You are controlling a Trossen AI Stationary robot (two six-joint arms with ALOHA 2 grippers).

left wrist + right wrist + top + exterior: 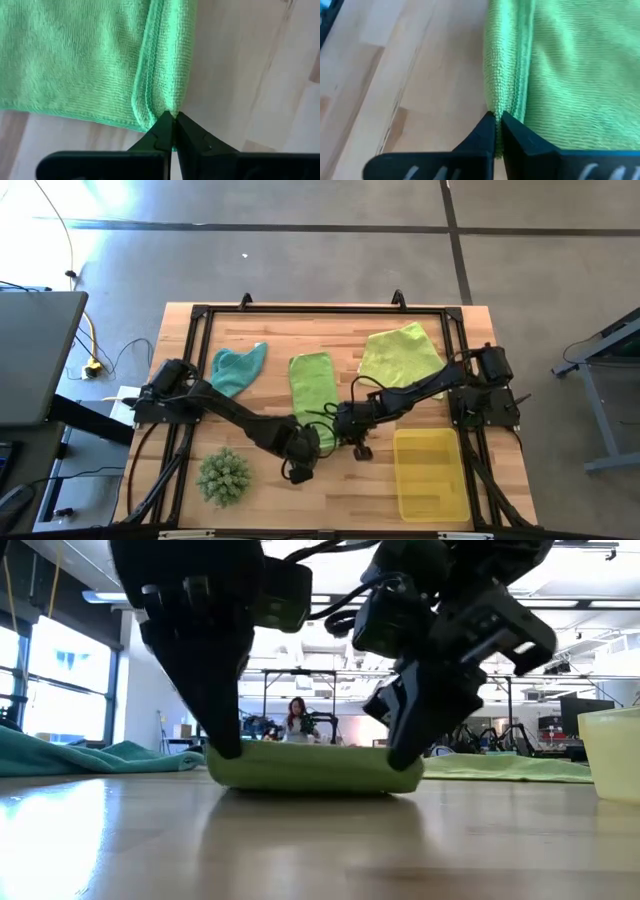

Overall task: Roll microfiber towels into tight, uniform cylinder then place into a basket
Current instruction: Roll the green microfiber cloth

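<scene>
1. The wooden table (200,510) holds everything.
2. The yellow basket (430,472) sits at five o'clock.
3. The bright green towel (312,385) lies flat in the middle.
4. The left gripper (172,120) pinches its near corner.
5. The right gripper (497,120) pinches the other near corner.
</scene>
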